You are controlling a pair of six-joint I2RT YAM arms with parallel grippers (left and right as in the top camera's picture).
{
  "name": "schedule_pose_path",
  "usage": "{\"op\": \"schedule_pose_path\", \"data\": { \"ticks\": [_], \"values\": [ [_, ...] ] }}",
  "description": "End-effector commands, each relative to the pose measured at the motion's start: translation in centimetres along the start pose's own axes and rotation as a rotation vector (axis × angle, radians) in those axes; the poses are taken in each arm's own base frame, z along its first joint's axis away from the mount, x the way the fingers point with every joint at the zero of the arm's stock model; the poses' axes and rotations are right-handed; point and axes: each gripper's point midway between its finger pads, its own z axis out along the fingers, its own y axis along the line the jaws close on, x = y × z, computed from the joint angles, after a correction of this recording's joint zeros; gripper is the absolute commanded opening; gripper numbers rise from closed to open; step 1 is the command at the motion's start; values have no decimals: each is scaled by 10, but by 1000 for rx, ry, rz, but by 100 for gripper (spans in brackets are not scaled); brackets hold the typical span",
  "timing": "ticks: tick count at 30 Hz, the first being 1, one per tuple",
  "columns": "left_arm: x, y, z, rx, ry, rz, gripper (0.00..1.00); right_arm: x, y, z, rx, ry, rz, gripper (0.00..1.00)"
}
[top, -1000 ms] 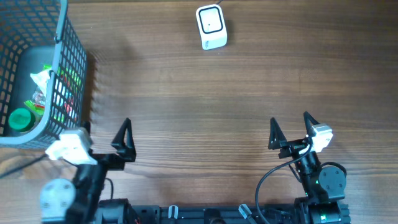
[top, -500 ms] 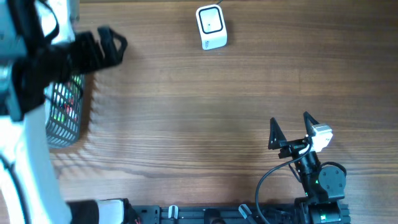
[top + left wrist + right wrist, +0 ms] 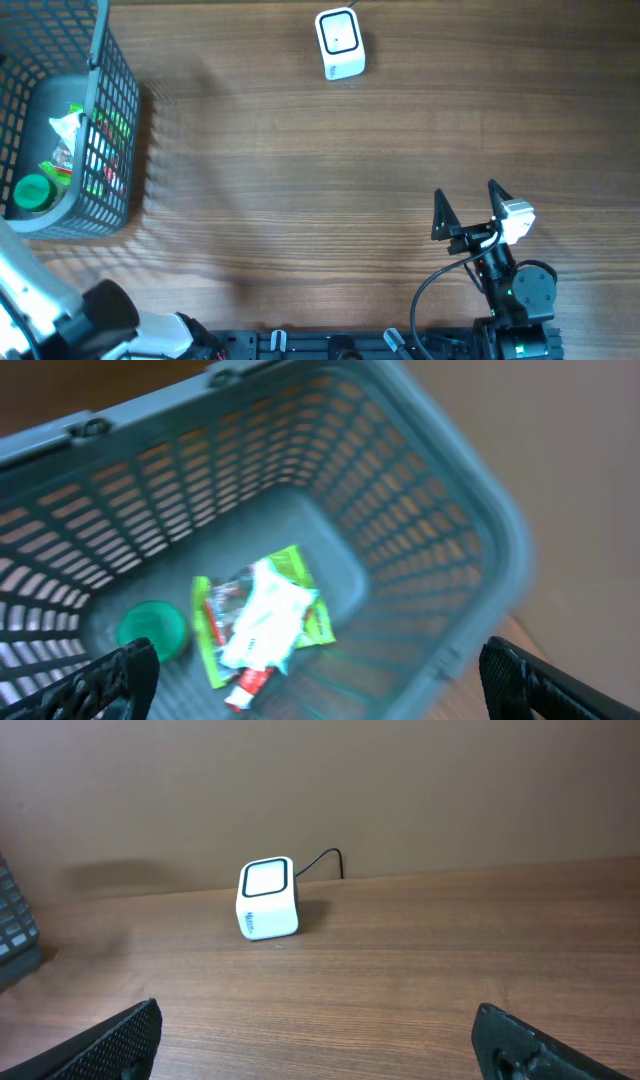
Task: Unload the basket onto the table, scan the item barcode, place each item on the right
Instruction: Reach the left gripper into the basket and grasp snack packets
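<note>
The white barcode scanner (image 3: 340, 42) stands at the table's far edge, its window facing up; the right wrist view shows the scanner (image 3: 268, 897) ahead and to the left. A grey mesh basket (image 3: 118, 120) at the far left holds the items: a green, white and red packet (image 3: 262, 615) and a green round lid (image 3: 152, 628). My left gripper (image 3: 320, 682) hovers open above the basket, apart from the packet, and the view is blurred. Overhead, the left arm (image 3: 95, 318) shows, at the bottom left corner. My right gripper (image 3: 467, 200) rests open and empty near the front edge.
The scanner's black cable (image 3: 325, 860) runs off behind it towards the wall. The basket's rim (image 3: 480, 530) stands tall around the items. Bare wooden tabletop (image 3: 320, 180) lies between basket, scanner and right gripper.
The left arm has swung from beside the basket's front corner up over the basket, and then back to the bottom left corner of the overhead view. The right arm has not moved.
</note>
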Motion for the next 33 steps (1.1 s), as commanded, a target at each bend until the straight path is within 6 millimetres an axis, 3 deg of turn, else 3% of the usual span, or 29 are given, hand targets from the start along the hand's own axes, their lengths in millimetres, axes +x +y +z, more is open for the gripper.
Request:
{"op": "schedule_pose_path", "data": {
  "ticks": [1,6,10,13,18,26,33],
  "values": [
    [29,20,69,-90,169,5,100,-2,-2,0,13,-12,5,100],
    [72,37,148,-139,371,118,100,-2,-2,0,13,-12,5,100],
    [112,35,199,-58,537,197,100,-2,-2,0,13,-12,6,100],
    [135,34,225,-10,615,241,100,-2,-2,0,13,-12,5,100],
    [153,40,247,-20,667,246,100,-2,-2,0,13,-12,5,100],
    [179,41,259,-22,730,284,100,-2,-2,0,13,-12,6,100],
    [210,67,273,-97,773,324,100,-2,-2,0,13,-12,5,99]
  ]
}}
